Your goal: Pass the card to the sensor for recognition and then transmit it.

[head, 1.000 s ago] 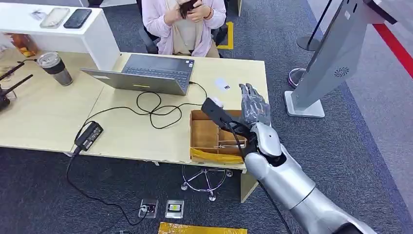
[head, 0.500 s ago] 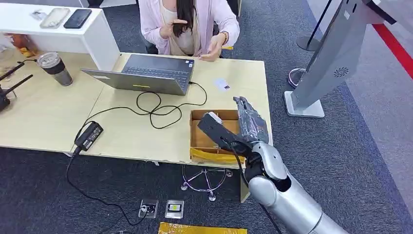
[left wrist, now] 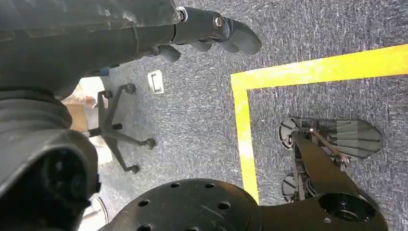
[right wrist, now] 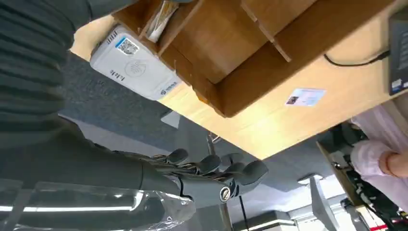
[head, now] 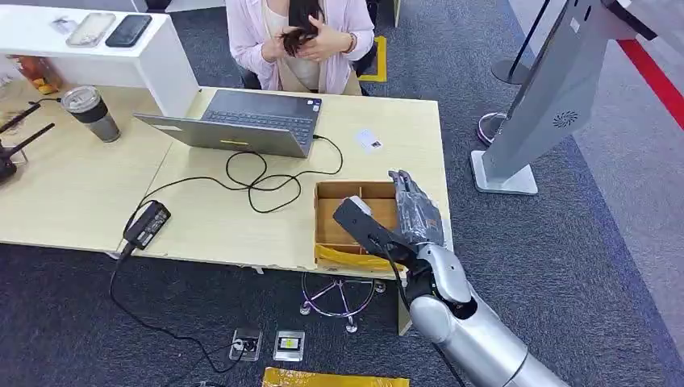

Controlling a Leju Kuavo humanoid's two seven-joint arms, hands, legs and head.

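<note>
Cardboard box (head: 347, 219) sits under the empty right robot hand (head: 415, 211); card (head: 368, 141) apparently lies beyond.

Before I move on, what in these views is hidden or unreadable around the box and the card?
- Card print: too small, head view; blurred, right wrist view.
- Box near compartments: head view, behind the right hand.
- White reader: the box hides one edge, right wrist view; small print illegible.
- Left hand: fingers partly hidden behind the foremost one.
</note>
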